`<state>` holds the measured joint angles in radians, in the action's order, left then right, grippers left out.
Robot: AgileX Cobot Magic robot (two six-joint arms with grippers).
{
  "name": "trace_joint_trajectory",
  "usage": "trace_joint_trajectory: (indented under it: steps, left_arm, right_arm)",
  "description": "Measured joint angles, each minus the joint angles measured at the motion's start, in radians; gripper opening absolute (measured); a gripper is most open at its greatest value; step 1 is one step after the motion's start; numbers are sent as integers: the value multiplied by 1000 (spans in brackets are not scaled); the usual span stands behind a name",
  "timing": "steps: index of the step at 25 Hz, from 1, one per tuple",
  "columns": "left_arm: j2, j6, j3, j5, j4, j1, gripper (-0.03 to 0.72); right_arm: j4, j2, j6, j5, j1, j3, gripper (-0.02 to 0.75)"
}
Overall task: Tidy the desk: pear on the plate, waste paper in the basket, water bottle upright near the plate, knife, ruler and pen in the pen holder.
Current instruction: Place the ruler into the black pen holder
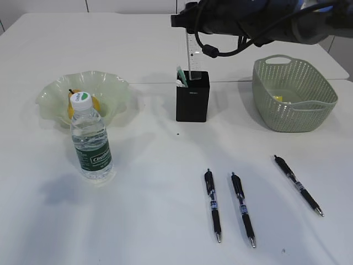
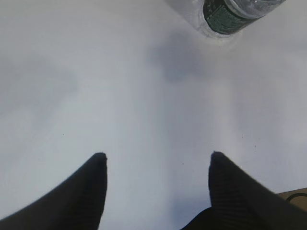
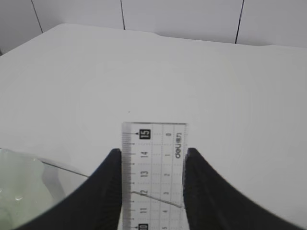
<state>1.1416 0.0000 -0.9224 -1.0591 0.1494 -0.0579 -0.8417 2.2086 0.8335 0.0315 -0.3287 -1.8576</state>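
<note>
My right gripper (image 1: 191,25) (image 3: 153,150) is shut on a clear ruler (image 1: 193,55) (image 3: 153,165) and holds it upright, its lower end at the mouth of the black pen holder (image 1: 192,99). A green knife (image 1: 182,76) stands in the holder. Three black pens (image 1: 213,204) (image 1: 242,208) (image 1: 298,185) lie on the table in front. The yellow pear (image 1: 70,106) sits on the green glass plate (image 1: 52,91). The water bottle (image 1: 91,143) (image 2: 230,12) stands upright in front of the plate. My left gripper (image 2: 157,154) is open and empty above bare table near the bottle.
A green mesh basket (image 1: 292,118) stands at the right with a small scrap of paper (image 1: 277,99) inside. The table's far edge runs behind the holder. The left gripper does not show in the exterior view.
</note>
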Motion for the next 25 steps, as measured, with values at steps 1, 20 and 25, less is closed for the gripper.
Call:
trace_joint_trajectory:
  steps: [1,20,25]
  left_arm:
    - [0,0,0,0,0,0,467]
    - [0,0,0,0,0,0,467]
    - [0,0,0,0,0,0,467]
  right_arm:
    - [-5,10,0,-8,0,-5,281]
    - [-40,143,0,-67,2,-48,281]
    - [-68,152,4,-65,5,-49,285]
